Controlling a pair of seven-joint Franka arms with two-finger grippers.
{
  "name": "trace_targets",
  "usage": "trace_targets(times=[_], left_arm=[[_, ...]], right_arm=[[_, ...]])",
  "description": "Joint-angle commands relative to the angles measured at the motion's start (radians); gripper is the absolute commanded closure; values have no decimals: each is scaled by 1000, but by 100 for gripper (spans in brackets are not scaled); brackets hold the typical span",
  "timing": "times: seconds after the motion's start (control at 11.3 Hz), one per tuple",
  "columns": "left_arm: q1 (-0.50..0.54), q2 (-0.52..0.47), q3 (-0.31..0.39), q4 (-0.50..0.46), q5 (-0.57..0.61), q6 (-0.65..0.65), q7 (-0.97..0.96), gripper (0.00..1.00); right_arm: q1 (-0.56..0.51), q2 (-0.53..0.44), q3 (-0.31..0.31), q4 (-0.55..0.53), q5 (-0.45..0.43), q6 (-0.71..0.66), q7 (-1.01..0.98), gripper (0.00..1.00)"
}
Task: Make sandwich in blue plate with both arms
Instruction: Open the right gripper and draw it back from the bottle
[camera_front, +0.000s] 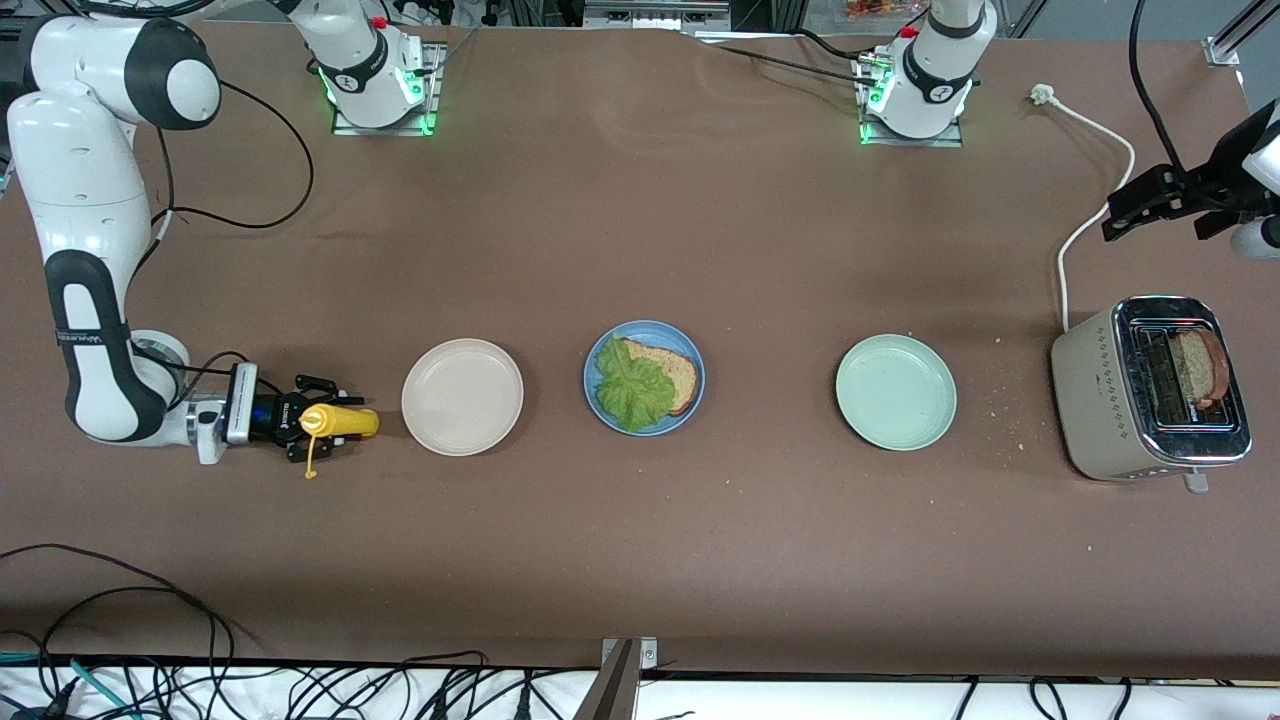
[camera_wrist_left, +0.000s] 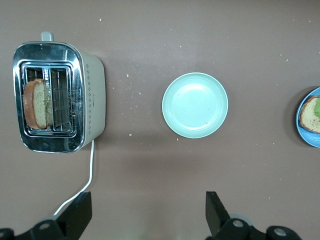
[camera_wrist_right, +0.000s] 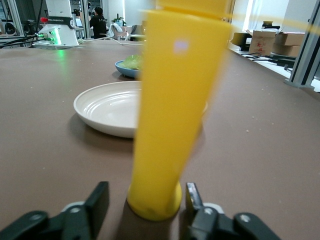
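The blue plate (camera_front: 690, 352) lies mid-table and holds one tan bread slice (camera_front: 672, 370) with a ruffled green lettuce leaf (camera_front: 632, 388) on it. Its edge also shows in the left wrist view (camera_wrist_left: 306, 134). A second bread slice (camera_front: 1198, 364) stands in a slot of the toaster (camera_front: 1100, 400), and shows in the left wrist view too (camera_wrist_left: 36, 103). My left gripper (camera_front: 1150, 205) hangs open and empty, high over the table by the toaster's cord. My right gripper (camera_front: 322, 424) is low at the table, its fingers (camera_wrist_right: 95, 202) open on either side of a yellow squeeze bottle (camera_wrist_right: 172, 110).
A cream-white plate (camera_front: 462, 396) lies between the yellow bottle (camera_front: 340, 421) and the blue plate. A pale green plate (camera_front: 896, 391) lies between the blue plate and the toaster. The toaster's white cord (camera_front: 1095, 215) runs up toward the left arm's base. Crumbs lie near the toaster.
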Motion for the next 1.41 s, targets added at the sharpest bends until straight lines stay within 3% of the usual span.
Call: trace_targets(times=[0.0,0.44,0.53,0.62,1.33], left_arm=[[18,-6,7,18,-2,-20,20,0],[15,-4,-1,18,0,-22,8,0],[18,-6,4,17,-2,-23,11,0],[19,-6,5,17,0,-31,11,0],[17,-4,-4,18,1,-32,8,0]], right_arm=[[-45,11,11,16,2,-13,-9,0],[-66,7,-9,81,-64,-46,-3,0],[-56,-5,-37,94,-67,-57,26,0],[-56,-24,-46,96,-71,-65,81,0],[14,-332,-46,37,-384,-14,812,0]])
